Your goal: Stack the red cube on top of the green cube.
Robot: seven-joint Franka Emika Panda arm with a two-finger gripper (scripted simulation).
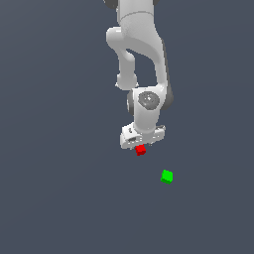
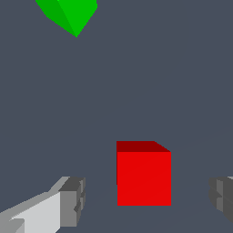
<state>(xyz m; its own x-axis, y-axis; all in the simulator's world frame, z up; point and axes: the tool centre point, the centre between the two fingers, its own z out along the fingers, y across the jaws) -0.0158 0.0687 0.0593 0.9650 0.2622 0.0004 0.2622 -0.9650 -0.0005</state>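
Observation:
The red cube (image 1: 140, 150) lies on the dark grey floor directly under my white gripper (image 1: 141, 145). In the wrist view the red cube (image 2: 144, 175) sits between the two grey fingertips (image 2: 73, 202), with a gap on each side, so my gripper (image 2: 148, 200) is open around it and not touching it. The green cube (image 1: 166, 176) lies on the floor a short way off, toward the exterior view's right and nearer the camera. It also shows at the edge of the wrist view (image 2: 68, 13), partly cut off.
The white arm (image 1: 141, 54) rises above the gripper toward the top of the exterior view. The flat dark grey floor (image 1: 59, 188) surrounds both cubes.

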